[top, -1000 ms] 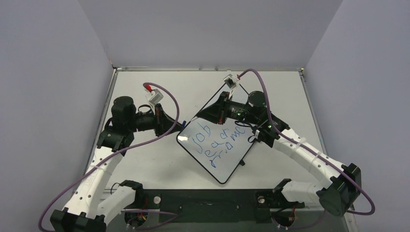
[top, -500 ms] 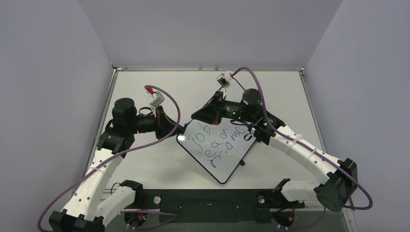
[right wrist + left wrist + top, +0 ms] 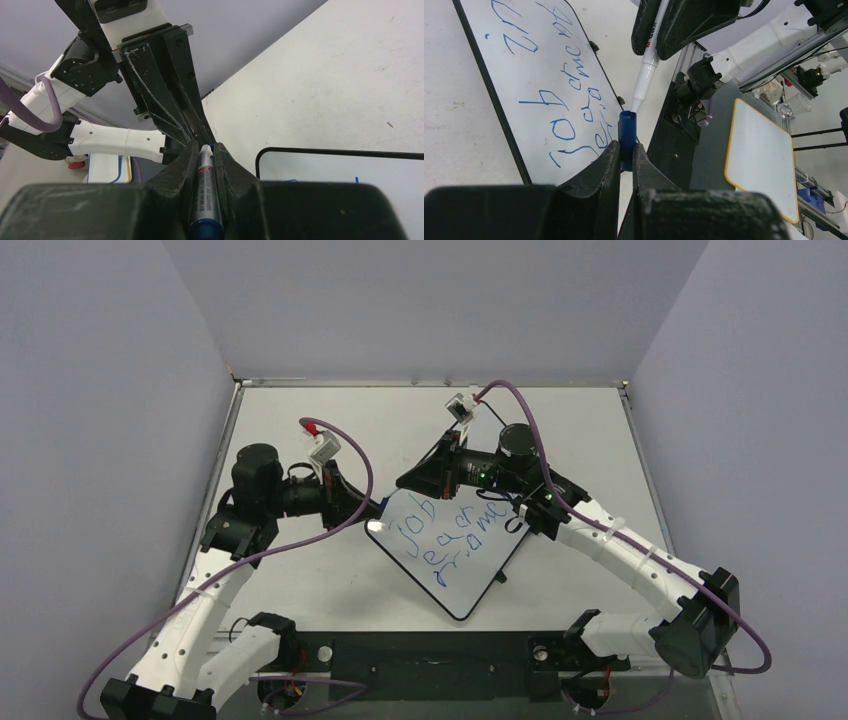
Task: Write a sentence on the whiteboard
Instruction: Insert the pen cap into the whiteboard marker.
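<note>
nearest the arm bases: large flat white rectangular whiteboard with thin black border (image 3: pixel 462 592), lying flat on the white bench (image 3: pixel 320 580), turned cornerwise with one corner toward the bases. the sentence, wobbly blue marker lettering (image 3: pixel 447 537), fills its middle in about three lines. first word reads "job"; the rest i cannot make out.

further in, by the board's far-left edge:
- left jaws closed tight on a small blue cylindrical marker cap (image 3: pixel 626 134), open end pointing away from the wrist.
- right jaws closed along a white-barrelled marker (image 3: pixel 647 70), nib end toward the cap.
- nib sits at the cap's mouth. cannot tell whether it has entered. both are clear of the board surface.

step in hand, my judgement: writing looks done and the marker is being recapped.

next move calls for: barrel and cap on one axis (the left wrist view shows the barrel coming in at a slight angle), then a straight push together until the cap seats. both grips must hold against that push. a skewed push could twist the cap out of the left jaws.
</note>
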Tool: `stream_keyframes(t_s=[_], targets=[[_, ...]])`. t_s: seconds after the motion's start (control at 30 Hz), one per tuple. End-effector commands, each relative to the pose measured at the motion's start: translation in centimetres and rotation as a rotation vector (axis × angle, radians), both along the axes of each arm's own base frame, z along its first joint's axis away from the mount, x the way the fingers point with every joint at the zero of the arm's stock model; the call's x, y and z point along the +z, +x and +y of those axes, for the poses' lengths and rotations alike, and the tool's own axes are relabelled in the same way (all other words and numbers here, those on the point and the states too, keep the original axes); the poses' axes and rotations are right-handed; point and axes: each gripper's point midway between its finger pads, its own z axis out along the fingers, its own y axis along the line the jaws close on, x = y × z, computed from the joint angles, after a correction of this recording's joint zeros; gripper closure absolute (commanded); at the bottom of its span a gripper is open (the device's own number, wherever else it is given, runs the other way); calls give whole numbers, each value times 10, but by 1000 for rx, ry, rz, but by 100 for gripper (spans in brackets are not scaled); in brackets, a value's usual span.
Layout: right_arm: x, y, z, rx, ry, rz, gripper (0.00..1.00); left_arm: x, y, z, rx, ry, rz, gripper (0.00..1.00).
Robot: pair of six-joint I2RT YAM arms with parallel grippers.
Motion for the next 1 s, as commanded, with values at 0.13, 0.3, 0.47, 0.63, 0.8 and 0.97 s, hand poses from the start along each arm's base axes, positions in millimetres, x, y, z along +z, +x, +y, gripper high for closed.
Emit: stream_keyframes(t_s=[0.13, 0.3, 0.47, 0.63, 0.8, 0.97], targets=[[25, 3, -2, -22, 40, -68, 100, 11, -5, -2, -33, -21, -79, 100], [31, 6, -7, -53, 47, -78, 100, 11, -5, -2, -34, -20, -78, 100], [27, 6, -4, -46, 43, -55, 100, 12, -5, -2, -35, -21, -81, 100], [25, 5, -2, -33, 43, -44, 100, 11, -5, -2, -33, -20, -80, 100], [23, -2, -1, 8, 37, -34, 100, 11, -5, -3, -33, -20, -79, 100], [21, -5, 0, 27, 33, -29, 100, 11, -5, -3, -33, -19, -79, 100]])
